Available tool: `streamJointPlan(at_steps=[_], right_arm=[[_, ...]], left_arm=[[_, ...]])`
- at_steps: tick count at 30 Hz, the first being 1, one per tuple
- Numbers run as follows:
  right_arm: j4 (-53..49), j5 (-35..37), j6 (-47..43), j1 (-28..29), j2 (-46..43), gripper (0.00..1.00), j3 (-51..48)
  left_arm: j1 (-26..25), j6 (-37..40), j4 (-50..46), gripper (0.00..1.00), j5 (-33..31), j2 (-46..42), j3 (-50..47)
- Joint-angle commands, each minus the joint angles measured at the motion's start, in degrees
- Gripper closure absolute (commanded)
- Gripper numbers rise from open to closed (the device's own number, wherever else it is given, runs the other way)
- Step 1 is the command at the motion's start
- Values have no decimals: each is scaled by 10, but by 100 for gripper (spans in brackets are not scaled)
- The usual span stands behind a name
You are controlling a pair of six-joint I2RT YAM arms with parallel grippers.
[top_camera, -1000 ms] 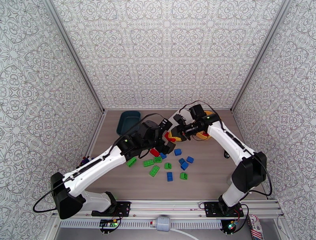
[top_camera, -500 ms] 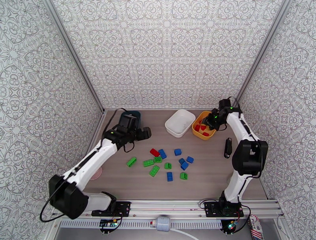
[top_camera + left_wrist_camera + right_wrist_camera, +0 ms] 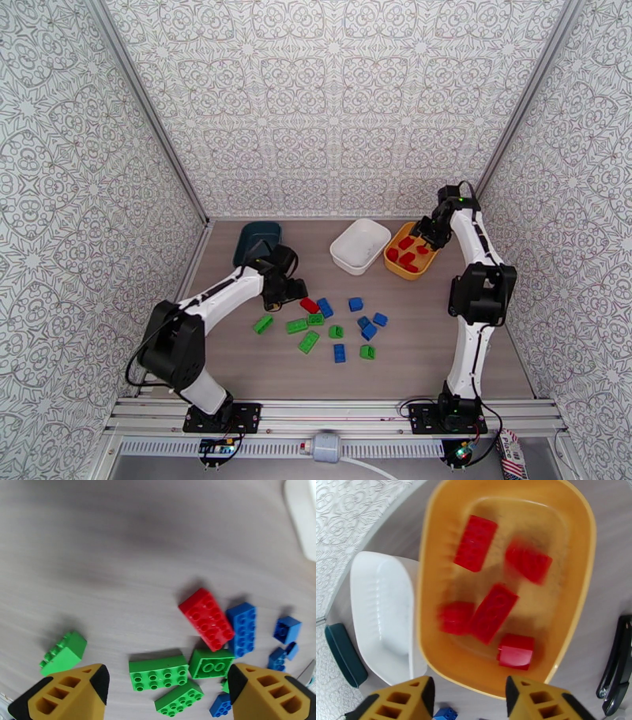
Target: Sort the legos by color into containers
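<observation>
Red bricks (image 3: 493, 612) lie in the yellow tub (image 3: 422, 598) right under the right gripper (image 3: 469, 691) — its jaws have just spread, empty. The left gripper (image 3: 166, 677), spread too, has swung back over the loose bricks (image 3: 241, 628) — the last red (image 3: 206, 619) sits just ahead.

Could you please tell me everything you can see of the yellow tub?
The yellow tub is a shallow, rounded-rectangular container of glossy plastic, upright on the table at the far right. Five red bricks lie loose inside. The white tub sits close beside it; the right gripper hangs open above its rim.
</observation>
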Motion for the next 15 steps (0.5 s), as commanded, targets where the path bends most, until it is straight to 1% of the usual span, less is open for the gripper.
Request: streamJointPlan(at_steps=[1, 5, 9, 15], right_arm=[[-23, 20, -13, -1, -10, 41, 9], [5, 8, -17, 3, -64, 40, -44], [22, 5, -24, 15, -131, 39, -113], [51, 23, -27, 70, -251, 39, -238]], left_arm=[[-7, 3, -27, 16, 17, 29, 37], [-14, -2, -23, 17, 34, 55, 55], [-19, -13, -22, 22, 47, 88, 70], [-19, -34, -18, 25, 60, 133, 92]])
